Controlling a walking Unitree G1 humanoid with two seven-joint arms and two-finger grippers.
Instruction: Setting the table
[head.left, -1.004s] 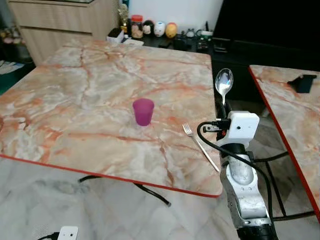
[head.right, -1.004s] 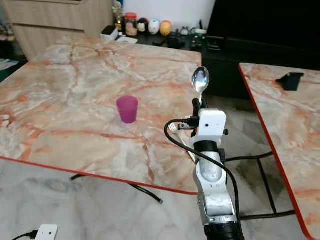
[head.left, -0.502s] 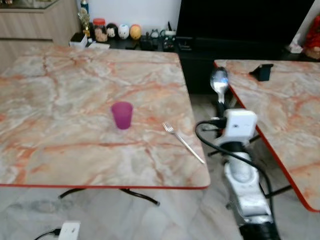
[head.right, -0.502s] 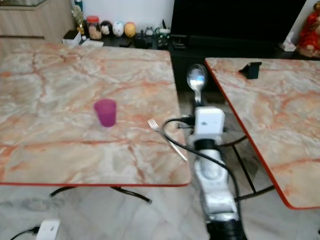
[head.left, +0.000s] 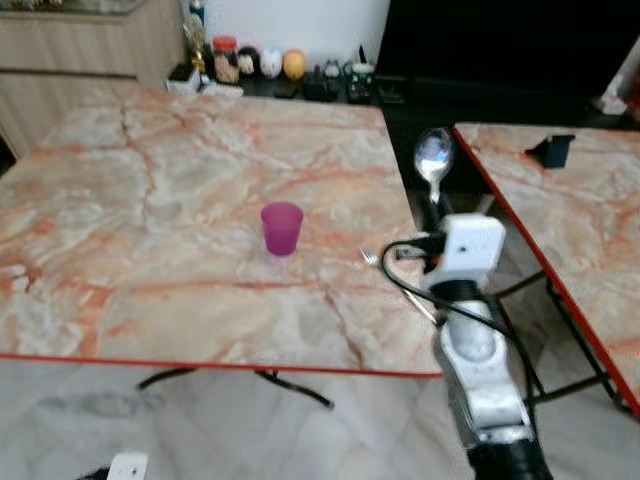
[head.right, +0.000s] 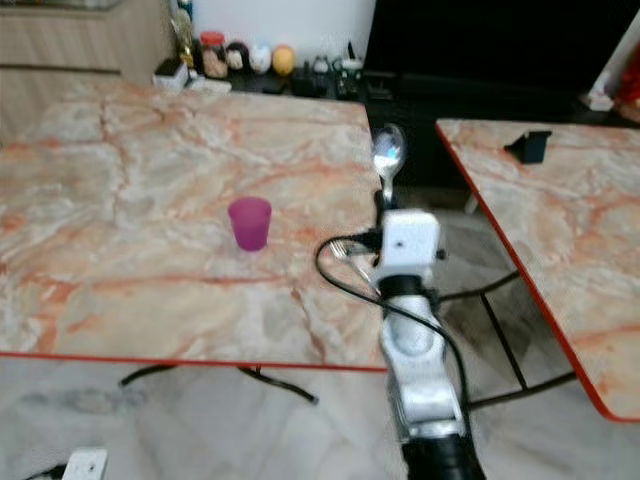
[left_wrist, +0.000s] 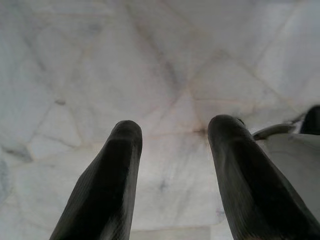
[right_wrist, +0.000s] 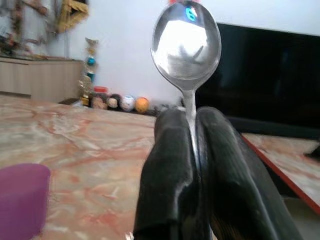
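The left claw (left_wrist: 172, 150) hangs over the pale floor (left_wrist: 165, 65), fingers spread wide. The right claw (right_wrist: 192, 125) pinches a spoon (head.left: 433, 160) upright by its handle, beside the bench (head.left: 150, 200) edge. A fork (head.left: 372, 258) lies just beside it; farther in stands the purple cup (head.left: 282, 227).

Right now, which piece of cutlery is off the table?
The spoon: the right tool pinches its handle, bowl pointing up. The fork lies flat on the table, right of the purple cup.
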